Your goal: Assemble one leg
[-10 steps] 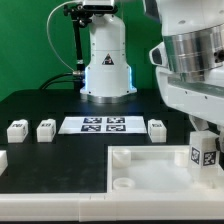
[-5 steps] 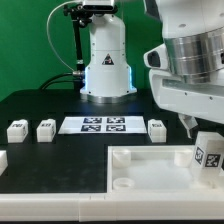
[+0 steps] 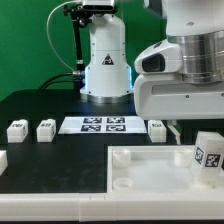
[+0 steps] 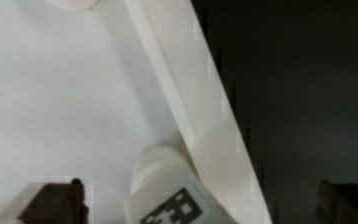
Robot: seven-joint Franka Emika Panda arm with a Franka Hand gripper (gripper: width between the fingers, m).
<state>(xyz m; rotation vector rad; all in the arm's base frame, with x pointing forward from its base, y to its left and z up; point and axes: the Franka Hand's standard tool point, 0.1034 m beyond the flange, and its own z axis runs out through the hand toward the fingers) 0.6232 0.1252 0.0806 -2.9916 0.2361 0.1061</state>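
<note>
One leg (image 3: 208,152), a white block with a marker tag, stands a little tilted in the tray-like piece's (image 3: 150,172) corner at the exterior view's right. My gripper (image 3: 190,128) hangs right above it, open and empty. In the wrist view the leg (image 4: 179,196) shows between my two dark fingertips (image 4: 55,203), which stand wide apart and clear of it, beside the tray's rim (image 4: 194,90). Three more legs lie on the black table: two at the left (image 3: 16,129) (image 3: 45,129) and one near the middle (image 3: 156,128).
The marker board (image 3: 104,124) lies behind the tray, in front of the arm's white base (image 3: 107,62). A small white part (image 3: 3,158) shows at the exterior view's left edge. The tray has a round socket (image 3: 122,184) at its near left corner.
My gripper has let go of the leg and moved slightly toward the exterior view's left. The leg stays standing in the tray's right corner.
</note>
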